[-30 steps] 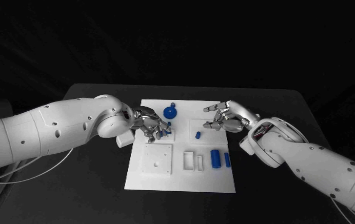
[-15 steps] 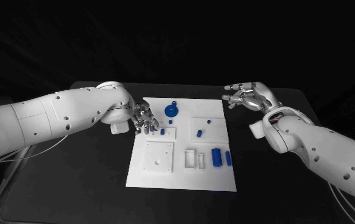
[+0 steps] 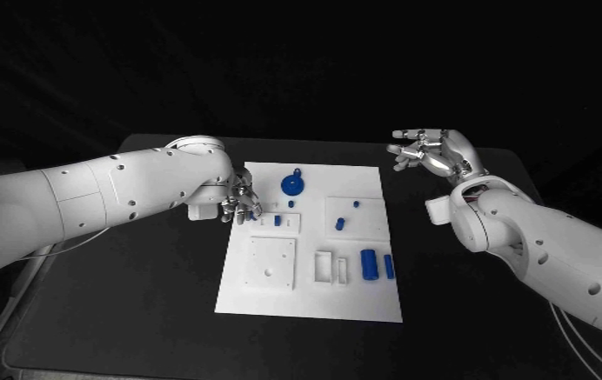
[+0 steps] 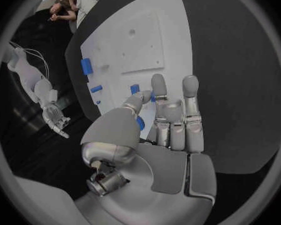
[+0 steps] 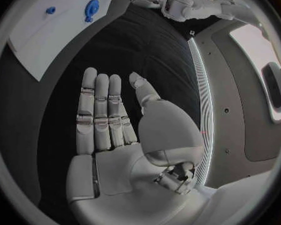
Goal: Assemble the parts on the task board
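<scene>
silver left hand (image 3: 238, 209) pinches a small blue part (image 4: 140, 123) at the task board (image 3: 364, 306) 9 o'clock edge, likely staging an insertion. right hand (image 3: 433, 152) flat, fingers extended, empty, parked off the 2 o'clock corner, presumably clearing space.

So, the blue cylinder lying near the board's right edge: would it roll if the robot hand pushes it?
Probably, yes. The blue cylinder looks round and lies on its side on the flat task board, so a sideways push would likely roll it. It appears rigid and small, so probably light and not floppy. Its smooth look suggests it may slip.
</scene>
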Robot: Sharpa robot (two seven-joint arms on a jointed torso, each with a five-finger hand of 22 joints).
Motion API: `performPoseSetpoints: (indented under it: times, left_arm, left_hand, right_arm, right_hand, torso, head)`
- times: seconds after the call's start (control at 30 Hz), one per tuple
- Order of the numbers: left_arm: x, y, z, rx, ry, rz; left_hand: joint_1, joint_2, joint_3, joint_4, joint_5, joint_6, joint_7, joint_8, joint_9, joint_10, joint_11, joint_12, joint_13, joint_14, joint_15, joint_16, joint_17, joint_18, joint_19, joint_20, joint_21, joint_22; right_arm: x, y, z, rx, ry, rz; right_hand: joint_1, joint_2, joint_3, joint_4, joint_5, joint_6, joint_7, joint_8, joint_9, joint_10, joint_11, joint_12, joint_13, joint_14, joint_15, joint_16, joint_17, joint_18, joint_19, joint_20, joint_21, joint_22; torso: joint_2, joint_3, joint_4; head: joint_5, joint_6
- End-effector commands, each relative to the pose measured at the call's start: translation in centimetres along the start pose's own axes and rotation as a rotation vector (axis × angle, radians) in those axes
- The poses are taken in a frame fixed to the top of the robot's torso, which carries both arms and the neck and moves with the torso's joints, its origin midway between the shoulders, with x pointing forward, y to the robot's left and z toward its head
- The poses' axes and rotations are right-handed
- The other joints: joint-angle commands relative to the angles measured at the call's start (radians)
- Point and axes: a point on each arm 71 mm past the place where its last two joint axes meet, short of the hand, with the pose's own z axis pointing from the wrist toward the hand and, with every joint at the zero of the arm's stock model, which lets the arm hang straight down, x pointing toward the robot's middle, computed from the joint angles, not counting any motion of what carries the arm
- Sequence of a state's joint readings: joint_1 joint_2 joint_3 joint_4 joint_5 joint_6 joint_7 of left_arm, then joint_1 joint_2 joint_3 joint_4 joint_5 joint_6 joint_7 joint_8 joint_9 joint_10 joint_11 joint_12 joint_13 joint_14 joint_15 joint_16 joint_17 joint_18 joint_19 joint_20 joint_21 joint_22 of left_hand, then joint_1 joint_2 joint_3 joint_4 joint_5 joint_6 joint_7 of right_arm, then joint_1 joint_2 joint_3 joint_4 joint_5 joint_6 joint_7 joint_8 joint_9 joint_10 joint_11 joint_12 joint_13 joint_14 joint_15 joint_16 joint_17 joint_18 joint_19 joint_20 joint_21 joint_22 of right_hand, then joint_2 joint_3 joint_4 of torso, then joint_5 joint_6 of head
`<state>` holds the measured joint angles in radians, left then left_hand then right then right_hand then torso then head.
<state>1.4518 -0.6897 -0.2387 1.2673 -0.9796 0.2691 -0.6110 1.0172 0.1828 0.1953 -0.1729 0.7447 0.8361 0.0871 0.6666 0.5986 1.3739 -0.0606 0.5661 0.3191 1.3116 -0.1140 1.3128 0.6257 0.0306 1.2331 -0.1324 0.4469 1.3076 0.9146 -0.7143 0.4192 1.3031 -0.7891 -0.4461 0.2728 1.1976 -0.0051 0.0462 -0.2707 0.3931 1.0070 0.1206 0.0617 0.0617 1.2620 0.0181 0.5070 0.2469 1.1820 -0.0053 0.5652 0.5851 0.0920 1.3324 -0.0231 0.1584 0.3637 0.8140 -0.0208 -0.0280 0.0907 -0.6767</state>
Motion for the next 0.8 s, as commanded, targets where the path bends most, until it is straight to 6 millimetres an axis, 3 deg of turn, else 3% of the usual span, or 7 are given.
performPoseSetpoints:
  times: [0.03,0.53,0.57,0.8]
  left_arm:
    - [0.1,-0.3,0.2,-0.017,-0.014,0.044]
    - [1.0,-1.6,0.9,0.01,-0.023,0.058]
    - [1.1,-1.7,1.0,0.01,-0.025,0.061]
    - [1.5,-1.9,1.3,0.015,-0.052,0.079]
  left_hand:
    - [-0.001,0.01,0.039,-0.045,0.008,0.093,-0.083,-0.003,0.002,0.006,-0.001,-0.007,0.001,0.01,0.001,-0.001,0.003,-0.003,0.007,0.0,0.004,0.018]
    - [-0.003,0.01,0.038,-0.046,0.008,0.095,-0.084,-0.006,0.007,0.011,-0.002,-0.01,0.003,0.016,0.0,-0.006,0.014,-0.003,0.011,-0.001,0.005,0.018]
    - [-0.003,0.01,0.038,-0.046,0.008,0.095,-0.084,-0.006,0.007,0.011,-0.002,-0.01,0.003,0.016,0.0,-0.006,0.014,-0.003,0.011,-0.001,0.005,0.018]
    - [-0.003,0.01,0.038,-0.045,0.01,0.095,-0.084,-0.007,0.008,0.013,-0.003,-0.011,0.004,0.02,-0.001,-0.009,0.016,-0.003,0.013,-0.002,0.005,0.017]
  right_arm:
    - [0.0,0.2,0.0,-0.014,-0.012,0.021]
    - [0.2,0.2,0.1,-0.013,-0.005,0.026]
    - [0.2,0.2,0.1,-0.013,-0.004,0.026]
    - [0.2,0.2,0.1,-0.012,-0.002,0.027]
  right_hand:
    - [-0.009,0.003,0.001,-0.003,0.004,0.008,0.0,0.001,0.001,-0.007,-0.001,0.003,-0.001,-0.009,0.001,0.002,-0.001,-0.016,-0.004,0.0,0.003,-0.001]
    - [-0.012,0.004,0.004,-0.004,0.009,0.008,0.0,0.001,0.001,-0.008,-0.001,0.003,-0.004,-0.011,0.002,0.003,-0.005,-0.016,-0.008,0.0,0.012,-0.013]
    - [-0.014,0.002,0.009,-0.004,0.011,0.006,0.0,0.0,0.001,-0.006,-0.001,0.003,-0.011,-0.011,0.002,0.006,-0.014,-0.016,-0.015,0.001,0.039,-0.046]
    - [-0.013,0.002,0.009,-0.004,0.012,0.005,0.0,0.0,0.001,-0.008,-0.001,0.003,-0.01,-0.012,0.002,0.006,-0.015,-0.016,-0.016,0.001,0.041,-0.049]
  torso:
    - [0.0,-0.0004,-0.0005]
    - [-0.001,0.0013,-0.0003]
    - [-0.001,0.0015,-0.0006]
    - [0.0,0.0005,-0.0004]
  head:
    - [0.002,-0.002]
    - [0.002,-0.004]
    - [0.001,-0.004]
    - [-0.001,-0.003]
